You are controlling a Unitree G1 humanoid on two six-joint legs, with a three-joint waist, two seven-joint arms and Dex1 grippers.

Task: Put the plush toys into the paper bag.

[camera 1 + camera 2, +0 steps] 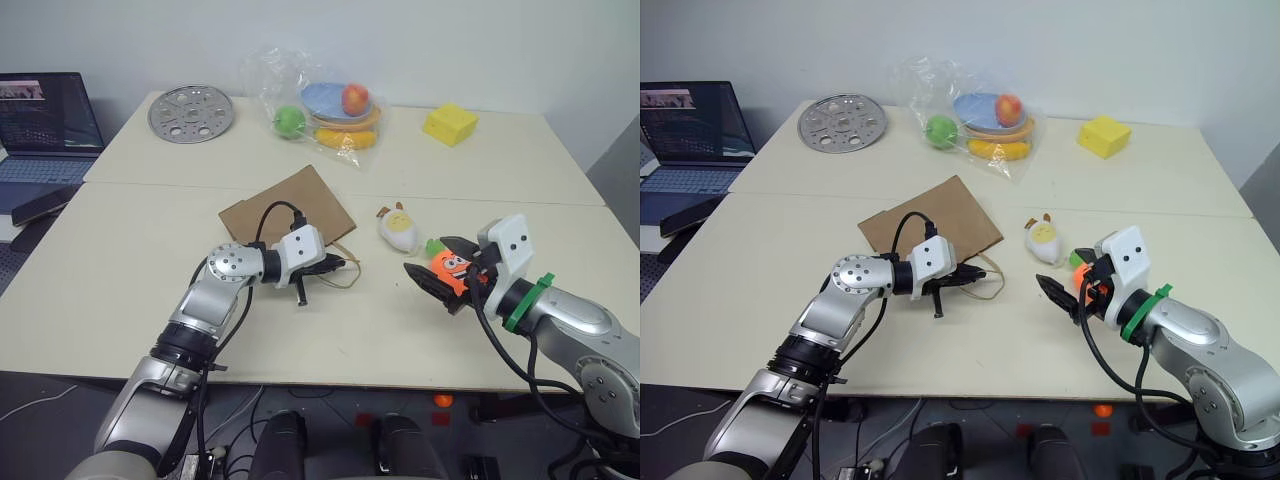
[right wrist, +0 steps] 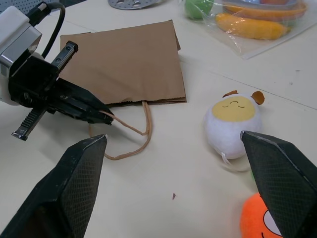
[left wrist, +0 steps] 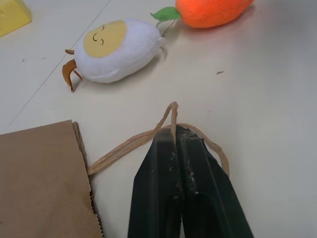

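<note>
The brown paper bag (image 1: 290, 205) lies flat on the table, its mouth toward me. My left gripper (image 3: 174, 131) is shut on one looped cord handle (image 3: 124, 146) just outside the bag's mouth. The white-and-yellow egg plush toy (image 1: 398, 230) lies on the table to the right of the bag. The orange carrot plush toy (image 1: 452, 264) lies just past it, at my right gripper (image 2: 173, 136). That gripper is open, one black finger (image 1: 425, 280) in front of the carrot; I cannot tell whether it touches the toy.
At the back of the table sit a clear plastic bag of fruit (image 1: 325, 105), a yellow foam block (image 1: 450, 124) and a round metal disc (image 1: 190, 113). A laptop (image 1: 45, 125) stands off the left edge. A seam (image 1: 450, 195) runs between the two tabletops.
</note>
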